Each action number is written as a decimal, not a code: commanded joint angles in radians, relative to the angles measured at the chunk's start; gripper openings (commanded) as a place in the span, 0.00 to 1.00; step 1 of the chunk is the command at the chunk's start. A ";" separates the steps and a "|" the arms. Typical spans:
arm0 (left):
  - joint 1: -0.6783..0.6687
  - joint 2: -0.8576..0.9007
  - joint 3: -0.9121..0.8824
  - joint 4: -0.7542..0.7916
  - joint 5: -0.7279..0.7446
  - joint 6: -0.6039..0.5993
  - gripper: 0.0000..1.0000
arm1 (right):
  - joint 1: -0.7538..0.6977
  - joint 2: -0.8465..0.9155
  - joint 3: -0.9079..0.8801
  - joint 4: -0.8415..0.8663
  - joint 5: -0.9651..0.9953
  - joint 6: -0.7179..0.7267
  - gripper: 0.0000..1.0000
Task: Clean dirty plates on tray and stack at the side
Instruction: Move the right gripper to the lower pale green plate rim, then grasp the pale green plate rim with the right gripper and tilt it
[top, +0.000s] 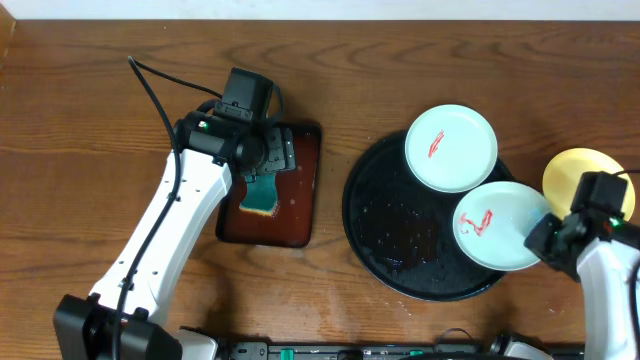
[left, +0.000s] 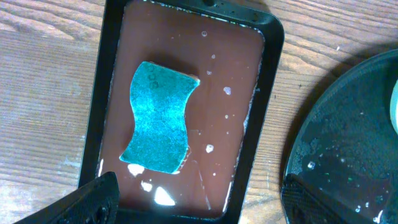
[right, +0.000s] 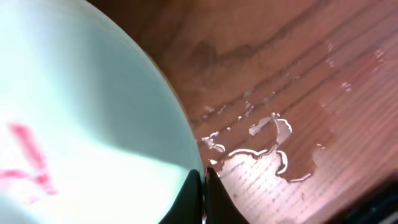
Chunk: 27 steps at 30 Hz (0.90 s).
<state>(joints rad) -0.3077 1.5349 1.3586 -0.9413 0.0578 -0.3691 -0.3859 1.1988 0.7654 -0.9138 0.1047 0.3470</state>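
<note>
Two plates with red smears rest on the black tray (top: 385, 225): a whitish plate (top: 450, 148) at its far edge and a pale mint plate (top: 500, 225) at its right edge. My right gripper (top: 545, 240) (right: 204, 196) is shut on the mint plate's (right: 81, 124) right rim, one finger above and one below. A pale yellow plate (top: 580, 178) lies on the table to the right of the tray, partly behind my right arm. Above the small red-brown tray (top: 300, 215), my left gripper (top: 272, 158) (left: 202, 208) stands open and holds nothing.
A teal sponge (top: 260, 195) (left: 160, 118) lies in the wet red-brown tray (left: 249, 93). Water puddles (right: 267, 143) sit on the wood beside the mint plate. The black tray's (left: 348, 143) surface is wet. Cables run from the left gripper back along the left arm.
</note>
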 joint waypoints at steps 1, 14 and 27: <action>0.005 -0.011 0.002 -0.003 0.002 0.002 0.84 | 0.043 -0.111 0.067 -0.005 -0.098 -0.034 0.01; 0.005 -0.011 0.002 -0.003 0.003 0.003 0.84 | 0.403 -0.050 -0.039 0.150 -0.252 0.015 0.01; 0.005 -0.011 0.002 -0.003 0.002 0.002 0.84 | 0.457 0.048 0.009 0.216 -0.277 -0.077 0.08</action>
<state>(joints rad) -0.3077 1.5349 1.3586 -0.9413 0.0582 -0.3691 0.1043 1.3003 0.7143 -0.6697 -0.1810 0.3008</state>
